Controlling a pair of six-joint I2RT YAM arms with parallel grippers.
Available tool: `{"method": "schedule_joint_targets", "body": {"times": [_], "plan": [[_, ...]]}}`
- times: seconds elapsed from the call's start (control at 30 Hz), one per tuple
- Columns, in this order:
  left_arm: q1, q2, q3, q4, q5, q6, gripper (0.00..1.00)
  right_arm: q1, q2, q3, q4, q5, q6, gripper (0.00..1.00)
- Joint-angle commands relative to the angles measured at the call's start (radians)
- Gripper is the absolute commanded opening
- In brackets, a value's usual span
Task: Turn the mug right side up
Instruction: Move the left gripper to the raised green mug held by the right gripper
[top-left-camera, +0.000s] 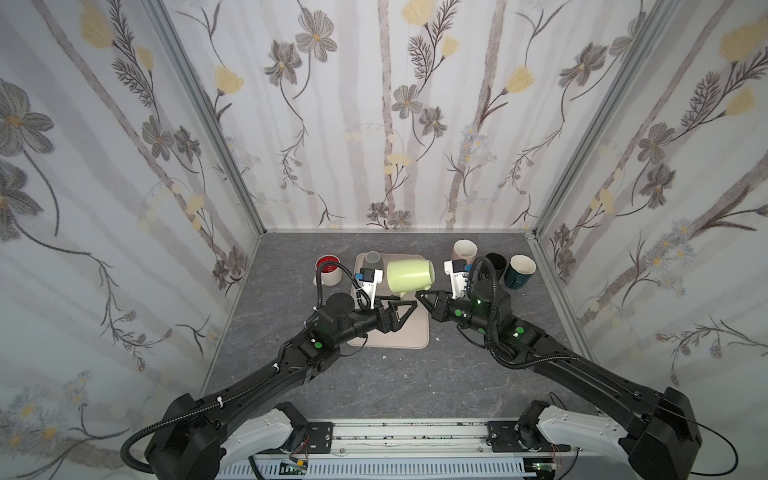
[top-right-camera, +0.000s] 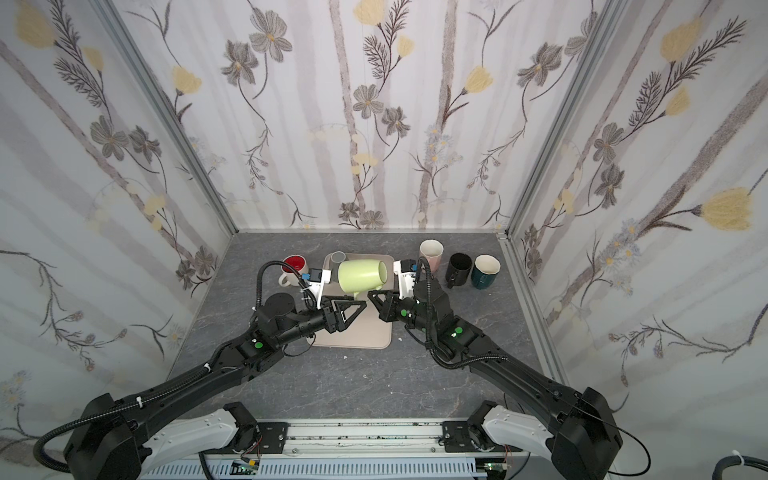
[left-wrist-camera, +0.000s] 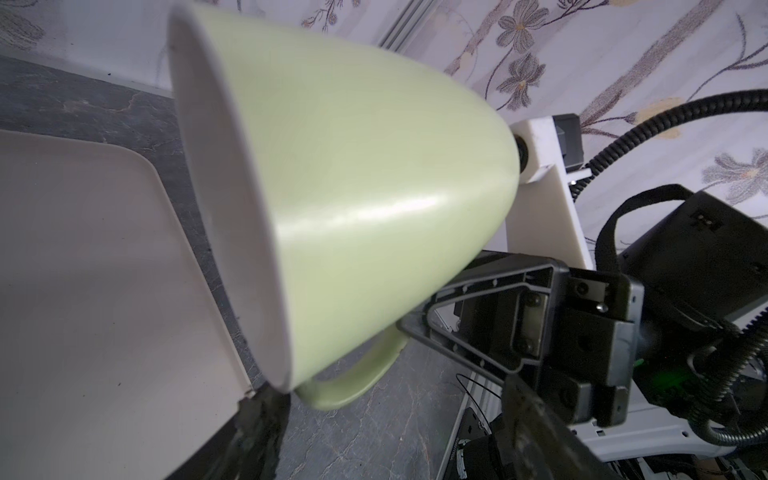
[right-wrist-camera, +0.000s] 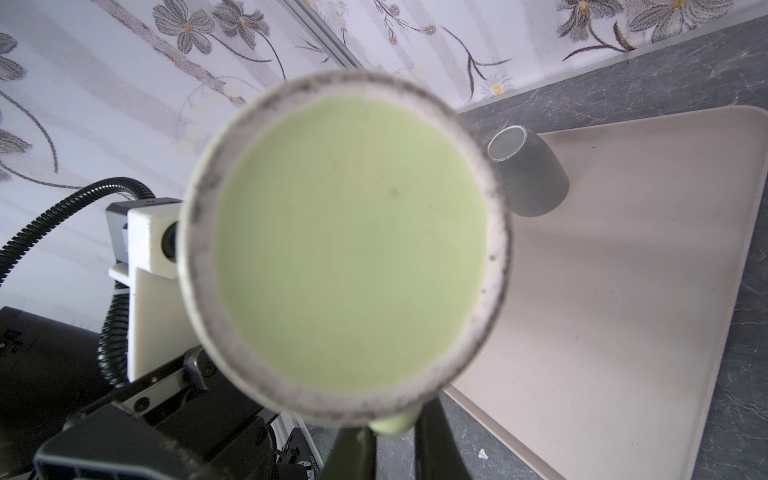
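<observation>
Pinched shut, the right gripper (right-wrist-camera: 392, 442) is gripping the handle (right-wrist-camera: 392, 424) of the one green mug (top-left-camera: 410, 274), with its two fingers pressing on either side of it. That mug is hanging on its side in the air over the far part of the single beige tray (top-left-camera: 411, 332), clear of the surface. Its mouth is facing the left arm, its base is facing the right wrist camera, and its handle is pointing down toward the robot.

The left gripper (top-left-camera: 406, 302) is hovering just below the mug with its two fingers (left-wrist-camera: 536, 415) spread wide. The handle is lying between them, and as far as the blurred wrist view shows, they are touching nothing.

Five other mugs are standing around it. One grey mug (top-left-camera: 374, 262) is sitting base up on the tray's far left corner, just beside the green one. Four are standing upright on the dark stone-patterned table (top-left-camera: 374, 382). One red-lined white mug (top-left-camera: 328, 270) is standing left of the tray. Three are lining up to its right: a pink mug (top-left-camera: 464, 250), a black mug (top-left-camera: 496, 262) and a teal mug (top-left-camera: 518, 272).
</observation>
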Motion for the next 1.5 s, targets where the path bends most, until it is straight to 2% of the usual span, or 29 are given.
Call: {"method": "schedule_joint_targets", "body": {"times": [0.0, 0.27, 0.57, 1.07, 1.13, 1.37, 1.43, 1.47], "plan": [[0.013, 0.016, 0.0, 0.074, 0.005, -0.003, 0.78, 0.001, -0.006, -0.003, 0.157, -0.034, 0.016, 0.0], [0.027, 0.039, 0.008, 0.104, 0.023, 0.014, 0.73, 0.001, -0.007, -0.033, 0.236, -0.067, 0.063, 0.0], [0.029, 0.057, -0.008, 0.199, 0.063, -0.013, 0.51, 0.001, 0.003, -0.091, 0.269, -0.073, 0.082, 0.0], [0.03, 0.061, -0.01, 0.242, 0.088, -0.002, 0.34, 0.001, 0.042, -0.099, 0.298, -0.117, 0.094, 0.0], [0.031, 0.057, -0.011, 0.237, 0.08, -0.002, 0.28, 0.002, 0.045, -0.108, 0.307, -0.116, 0.099, 0.0], [0.035, 0.053, -0.016, 0.231, 0.057, 0.0, 0.24, 0.001, 0.057, -0.105, 0.305, -0.124, 0.096, 0.0], [0.035, 0.049, -0.016, 0.223, 0.046, 0.004, 0.13, 0.0, 0.061, -0.107, 0.306, -0.125, 0.096, 0.0], [0.032, 0.048, -0.017, 0.217, 0.039, 0.005, 0.04, 0.0, 0.063, -0.107, 0.306, -0.125, 0.096, 0.0]]}}
